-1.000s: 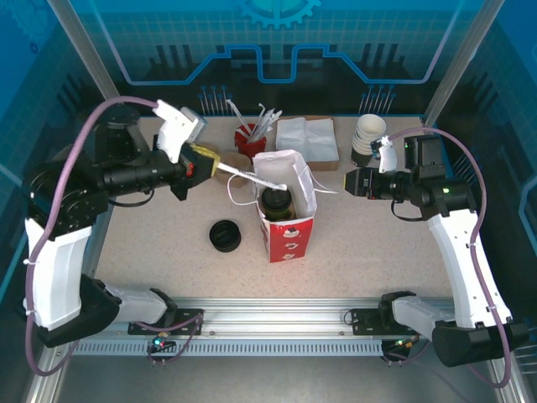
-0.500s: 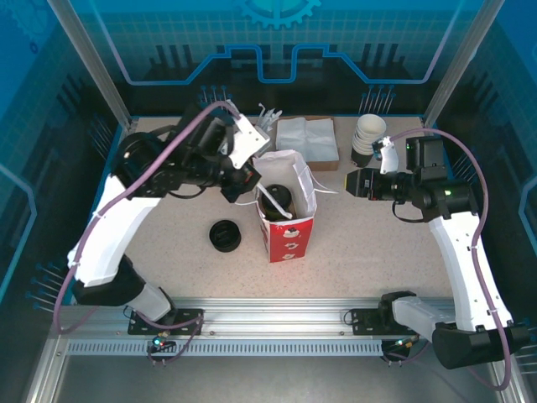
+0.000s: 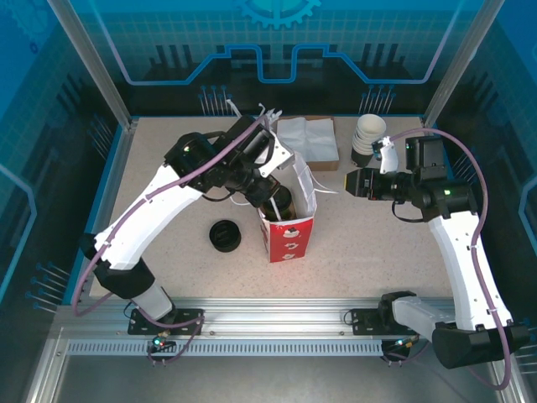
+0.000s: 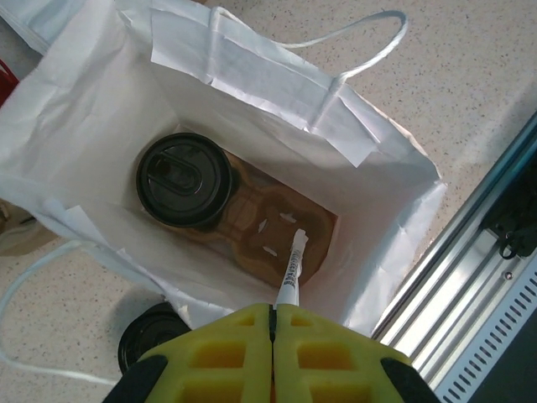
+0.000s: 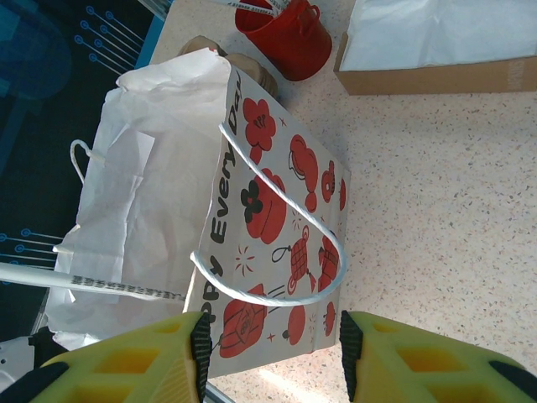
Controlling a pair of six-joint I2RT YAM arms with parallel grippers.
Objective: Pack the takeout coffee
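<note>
Left wrist: left jaws pinch a straw (image 4: 289, 273) above bag's (image 4: 369, 193) free half, beside coffee (image 4: 183, 178); right jaws parted.

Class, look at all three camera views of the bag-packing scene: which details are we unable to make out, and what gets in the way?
- Left wrist view: the takeout coffee's sides, hidden beneath its lid inside the paper bag.
- Left wrist view: the wrapped straw's held end, buried inside the shut left gripper.
- Right wrist view: the red cup's contents, cut off by the top edge.
</note>
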